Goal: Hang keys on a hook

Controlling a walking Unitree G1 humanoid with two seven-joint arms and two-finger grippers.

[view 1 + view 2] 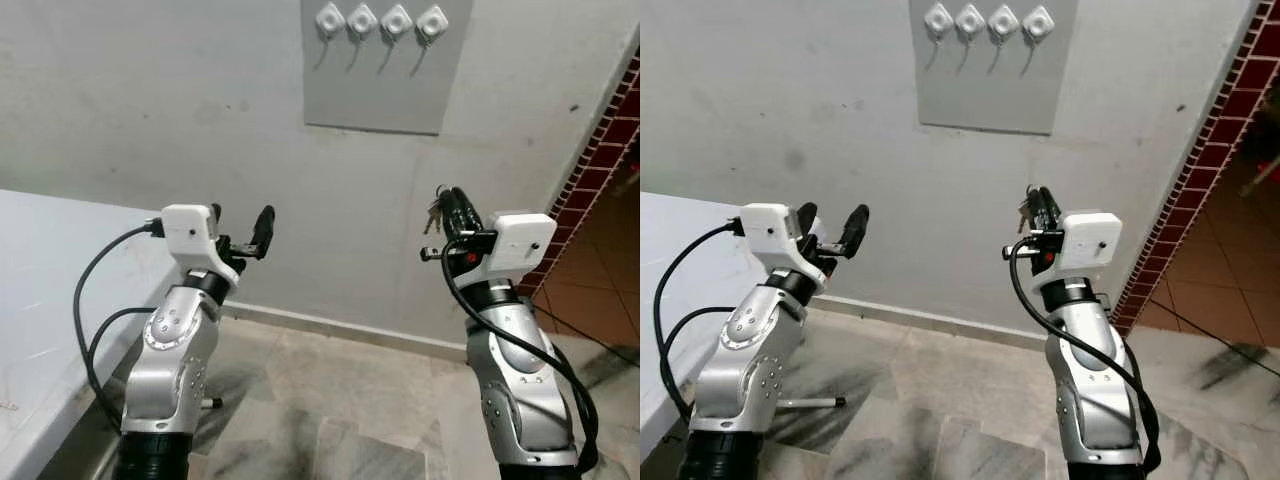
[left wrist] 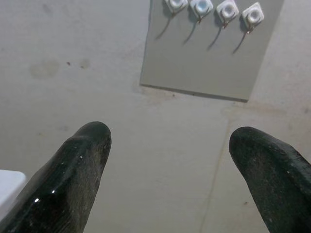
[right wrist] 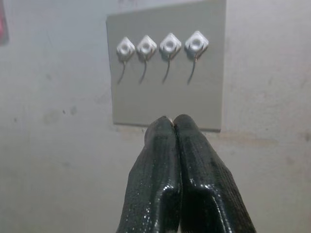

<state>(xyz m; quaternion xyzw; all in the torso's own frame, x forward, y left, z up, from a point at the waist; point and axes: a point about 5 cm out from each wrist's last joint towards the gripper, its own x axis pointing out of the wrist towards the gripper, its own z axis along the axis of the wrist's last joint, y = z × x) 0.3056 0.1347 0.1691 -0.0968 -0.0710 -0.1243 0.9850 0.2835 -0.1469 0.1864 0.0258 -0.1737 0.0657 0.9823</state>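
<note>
From the head, the right gripper (image 1: 447,203) is raised before the grey wall (image 1: 150,110), fingers pinched on the keys (image 1: 433,212), which dangle beside them well below the grey panel (image 1: 372,90) and its four white hooks (image 1: 378,20); the left gripper (image 1: 243,230) is spread, beside the white table (image 1: 50,290). The left wrist view shows both black fingertips (image 2: 80,160) wide apart under the panel. The right wrist view shows the fingers (image 3: 163,160) pressed together, aimed just below the hooks; the keys are hidden here.

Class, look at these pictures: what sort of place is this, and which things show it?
Probably a home entrance or hallway: a grey panel with four white hooks on a plain wall, a tiled floor, and a brick edge.
</note>
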